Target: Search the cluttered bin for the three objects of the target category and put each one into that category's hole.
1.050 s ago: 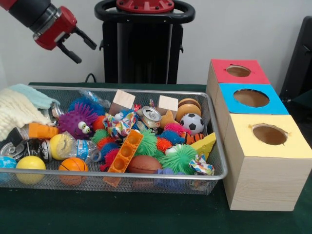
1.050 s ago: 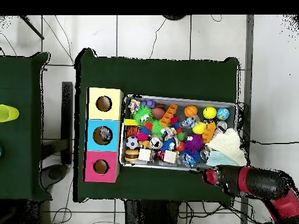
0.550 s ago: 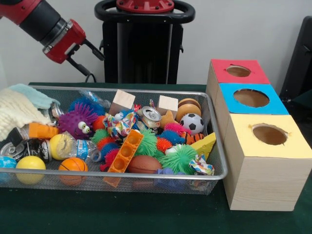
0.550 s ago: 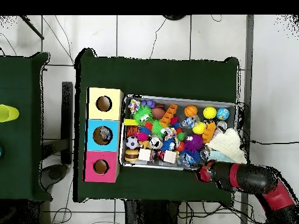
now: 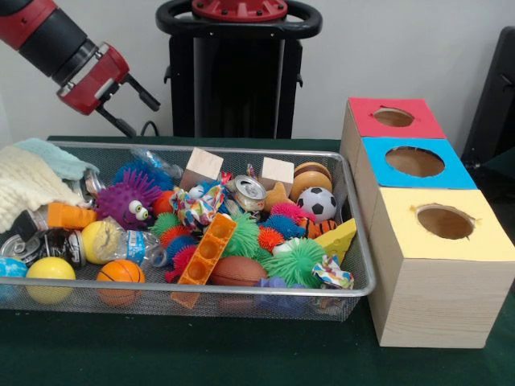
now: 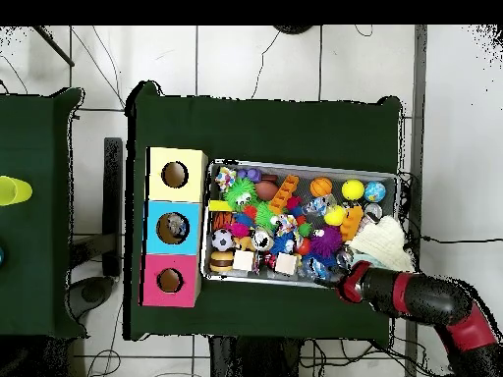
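A wire mesh bin (image 5: 201, 290) (image 6: 295, 164) holds a heap of toys. Among them are a soccer ball (image 5: 319, 203) (image 6: 223, 240), a small basketball (image 5: 121, 272) (image 6: 320, 187), a yellow ball (image 5: 50, 269) (image 6: 353, 189), a purple spiky toy (image 5: 129, 199), a crushed can (image 5: 249, 191), two wooden blocks (image 5: 202, 166) and an orange brick (image 5: 209, 248). My gripper (image 5: 135, 111) (image 6: 344, 288) hangs open and empty in the air above the bin's far left corner, angled down towards it and touching nothing.
Beside the bin stand three wooden boxes, each with a round hole on top: red (image 5: 362, 112) (image 6: 187, 295), blue (image 5: 452, 173) (image 6: 192, 211) and yellow (image 5: 483, 237) (image 6: 192, 162). A pale knitted cloth (image 5: 28, 185) (image 6: 383, 245) spills over the bin's left end.
The arm swung right and down, then drew back left a little. In the overhead view the gripper has crept closer to the bin's edge. It stayed open and nothing in the bin moved.
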